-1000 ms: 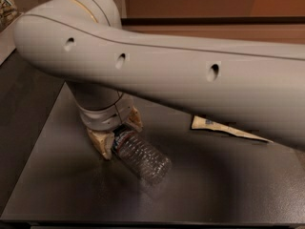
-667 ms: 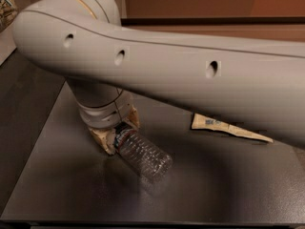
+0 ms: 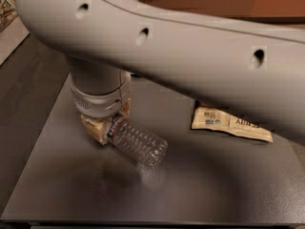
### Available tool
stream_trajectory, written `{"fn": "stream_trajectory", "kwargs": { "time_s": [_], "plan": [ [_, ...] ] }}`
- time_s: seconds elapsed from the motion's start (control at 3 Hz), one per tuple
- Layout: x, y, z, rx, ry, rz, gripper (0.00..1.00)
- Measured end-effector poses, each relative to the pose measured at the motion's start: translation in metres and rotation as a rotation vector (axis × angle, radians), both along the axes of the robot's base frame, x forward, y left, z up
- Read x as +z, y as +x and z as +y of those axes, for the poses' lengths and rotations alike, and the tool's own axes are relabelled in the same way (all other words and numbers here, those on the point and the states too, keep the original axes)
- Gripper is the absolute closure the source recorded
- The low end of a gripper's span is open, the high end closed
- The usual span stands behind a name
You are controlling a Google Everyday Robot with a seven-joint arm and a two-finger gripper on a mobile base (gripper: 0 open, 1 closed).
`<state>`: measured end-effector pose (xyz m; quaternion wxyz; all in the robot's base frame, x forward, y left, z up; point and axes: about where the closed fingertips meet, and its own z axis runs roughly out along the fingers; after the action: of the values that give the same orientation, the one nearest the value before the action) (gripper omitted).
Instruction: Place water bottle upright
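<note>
The water bottle (image 3: 139, 142) is clear and ribbed, with a dark label band near its shoulder. It is tilted, with its neck up to the left and its base down to the right, just above the dark table (image 3: 205, 185). My gripper (image 3: 108, 124) hangs under the big grey arm and is shut on the bottle's neck end. The tan finger pads (image 3: 94, 128) sit on either side of the bottle's body. The cap is hidden behind the fingers. A shadow lies on the table under the bottle.
A flat beige snack packet (image 3: 230, 124) lies on the table to the right of the bottle, partly under my arm. The grey arm (image 3: 190, 56) fills the upper part of the view. The table's front edge runs along the bottom.
My gripper has moved slightly up with the bottle in it. The bottle's base now sits a little higher over the table. The packet has not moved.
</note>
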<state>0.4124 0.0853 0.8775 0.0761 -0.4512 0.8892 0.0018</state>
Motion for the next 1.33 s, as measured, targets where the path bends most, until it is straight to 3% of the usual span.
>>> {"fn": "stream_trajectory", "kwargs": {
  "time_s": [0.67, 1.33],
  "plan": [
    [0.029, 0.023, 0.019, 0.139, 0.258, -0.063, 1.0],
    [0.047, 0.045, 0.024, 0.204, 0.553, -0.102, 1.0]
  ]
}}
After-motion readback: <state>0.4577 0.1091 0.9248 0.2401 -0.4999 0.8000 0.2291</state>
